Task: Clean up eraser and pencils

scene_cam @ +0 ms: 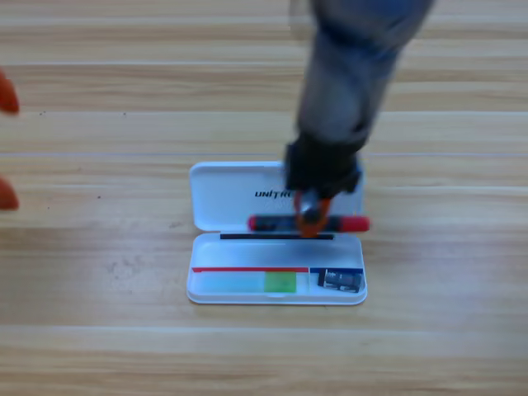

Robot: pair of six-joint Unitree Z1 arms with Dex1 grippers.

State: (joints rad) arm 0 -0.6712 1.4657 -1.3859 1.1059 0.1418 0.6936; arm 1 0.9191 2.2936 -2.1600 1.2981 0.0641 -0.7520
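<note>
My right tool [311, 216] comes down from the counter's far edge and sits over the open white case [276, 247], its orange jaws closed around the middle of the pencil [351, 223]. The pencil lies level, crosswise, just above the hinge line between lid and tray, one red end showing to each side of the jaws.

Handling, as I judge it: light, stiff, round and probably slick, so it could roll or swivel in a loose pinch. The mid-length hold looks right; both ends balance.

In the tray, a green eraser [280, 282] lies near the middle, and a small dark metal item [341, 280], perhaps a sharpener, lies in the right compartment. I can't make it out for certain.

My left tool [7, 148] waits at the counter's left edge, only two orange tips showing, apart from each other.

The counter [99, 346] is pale wood planking, flat, faintly scuffed left of the case. The case sits near the centre with room on every side.
</note>
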